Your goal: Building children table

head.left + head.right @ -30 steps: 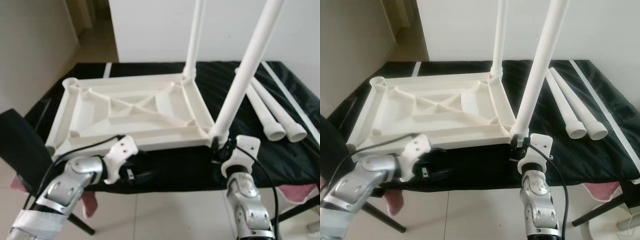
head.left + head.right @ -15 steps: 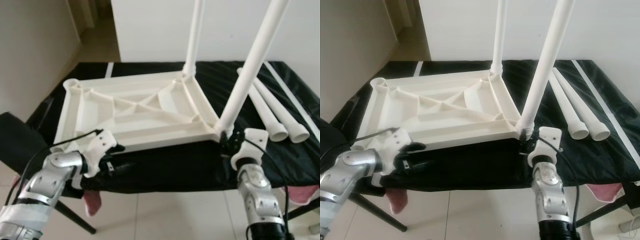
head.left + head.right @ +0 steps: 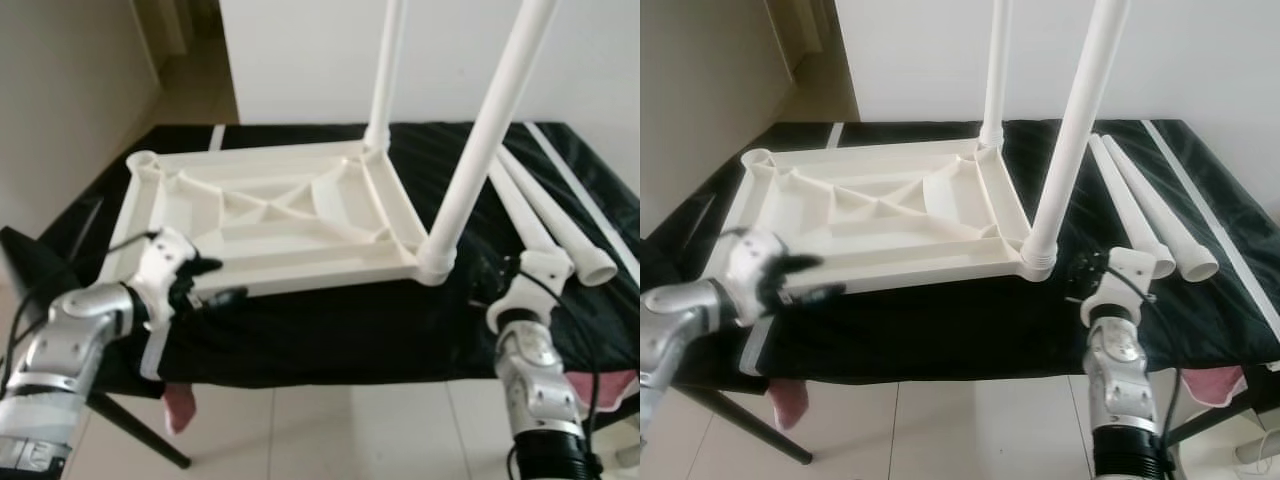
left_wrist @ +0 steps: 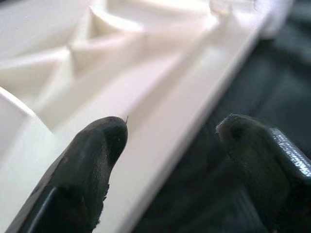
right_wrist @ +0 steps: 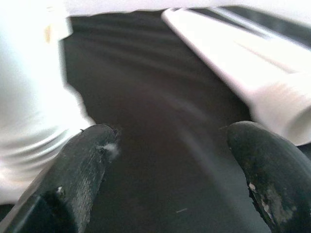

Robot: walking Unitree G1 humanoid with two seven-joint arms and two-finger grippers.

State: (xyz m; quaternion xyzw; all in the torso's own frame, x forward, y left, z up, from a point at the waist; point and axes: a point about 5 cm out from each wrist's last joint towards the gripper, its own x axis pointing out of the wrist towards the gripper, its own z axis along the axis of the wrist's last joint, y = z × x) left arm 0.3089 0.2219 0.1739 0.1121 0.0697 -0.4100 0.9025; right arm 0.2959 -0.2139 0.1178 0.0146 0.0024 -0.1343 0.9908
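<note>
With the spread left claw [image 3: 205,283] at the tabletop [image 3: 270,215] rim, the upright legs [image 3: 480,140] could be tipped; the spread right claw [image 3: 1085,280] grips nothing.

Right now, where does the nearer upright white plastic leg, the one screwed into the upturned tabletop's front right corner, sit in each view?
Left eye view: nearer upright white plastic leg rises right of centre.
Right eye view: same leg, slightly right of centre.
Left wrist view: not identifiable; white ribbed tabletop rim between open pincer fingers.
Right wrist view: blurred white base beside one finger.
Shared landmark: two loose white legs on black cloth.
</note>
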